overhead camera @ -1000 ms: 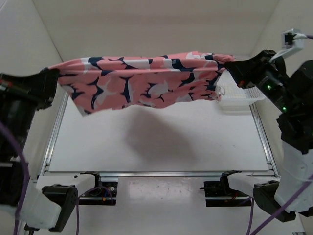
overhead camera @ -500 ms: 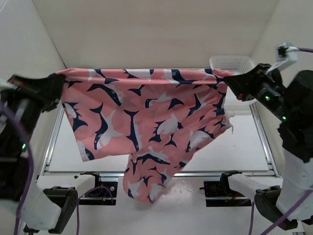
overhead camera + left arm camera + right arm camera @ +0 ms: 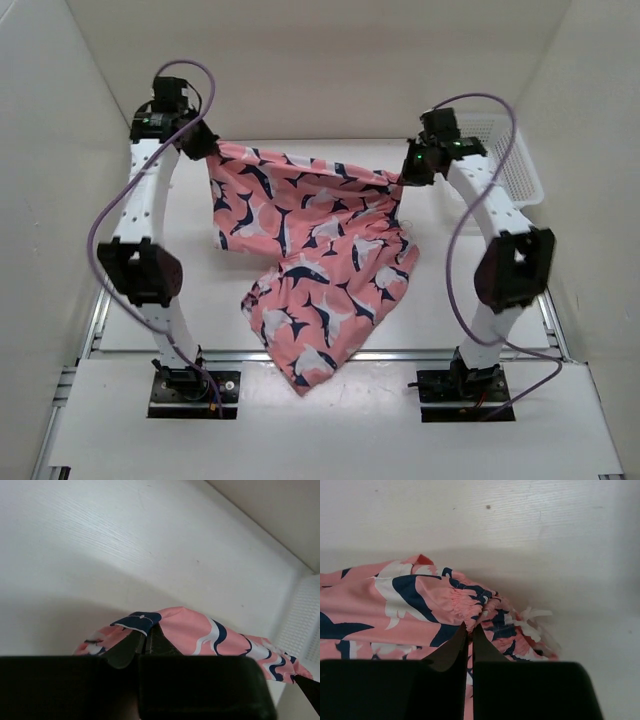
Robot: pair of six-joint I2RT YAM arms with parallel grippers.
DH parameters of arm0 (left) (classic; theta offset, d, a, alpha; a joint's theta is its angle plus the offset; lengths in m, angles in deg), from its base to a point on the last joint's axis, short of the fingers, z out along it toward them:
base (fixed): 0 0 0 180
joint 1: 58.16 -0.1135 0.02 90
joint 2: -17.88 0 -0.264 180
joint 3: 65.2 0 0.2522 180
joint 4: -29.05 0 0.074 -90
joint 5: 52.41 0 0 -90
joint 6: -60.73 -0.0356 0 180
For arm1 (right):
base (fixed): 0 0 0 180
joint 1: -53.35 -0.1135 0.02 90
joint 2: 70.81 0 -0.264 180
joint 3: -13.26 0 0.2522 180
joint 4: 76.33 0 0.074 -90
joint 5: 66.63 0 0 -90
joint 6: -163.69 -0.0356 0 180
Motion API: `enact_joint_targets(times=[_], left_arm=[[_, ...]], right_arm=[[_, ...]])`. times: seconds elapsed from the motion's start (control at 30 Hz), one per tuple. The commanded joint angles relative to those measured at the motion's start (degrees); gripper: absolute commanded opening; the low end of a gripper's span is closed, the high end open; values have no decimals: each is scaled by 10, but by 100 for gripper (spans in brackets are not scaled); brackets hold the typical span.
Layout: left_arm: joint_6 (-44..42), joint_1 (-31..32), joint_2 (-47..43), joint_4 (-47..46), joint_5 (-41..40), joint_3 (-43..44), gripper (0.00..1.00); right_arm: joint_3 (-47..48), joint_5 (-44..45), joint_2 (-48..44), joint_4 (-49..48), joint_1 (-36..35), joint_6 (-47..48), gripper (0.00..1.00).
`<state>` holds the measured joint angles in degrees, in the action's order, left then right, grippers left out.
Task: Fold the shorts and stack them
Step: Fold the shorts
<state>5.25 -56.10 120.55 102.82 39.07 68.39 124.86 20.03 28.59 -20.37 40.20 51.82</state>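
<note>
The salmon-pink shorts with navy-and-white shark shapes hang spread between my two grippers at the far side of the table. Their lower part drapes down toward the table. My left gripper is shut on the shorts' far left corner. My right gripper is shut on the gathered waistband at the far right, where a white drawstring dangles.
A white mesh basket stands at the far right corner, behind my right arm; its wall also shows in the left wrist view. White walls close in the table on three sides.
Both arms have swung down and closer together, carrying the shorts. The shorts have unfurled and now trail down toward the table.
</note>
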Motion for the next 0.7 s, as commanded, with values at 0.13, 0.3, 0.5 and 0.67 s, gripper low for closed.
enact_joint_targets(times=[0.13,0.3,0.5,0.67], left_arm=[[-5,-49,191,-10,-46,165,10],[-11,-78,268,-16,-17,262,10],[-37,-73,185,-16,-3,171,10],[-42,-29,31,-16,-17,17,10]], right_arm=[[207,28,217,-18,15,15,0],[356,-13,348,16,15,9,0],[353,-27,346,18,15,2,0],[265,-38,265,5,15,2,0]])
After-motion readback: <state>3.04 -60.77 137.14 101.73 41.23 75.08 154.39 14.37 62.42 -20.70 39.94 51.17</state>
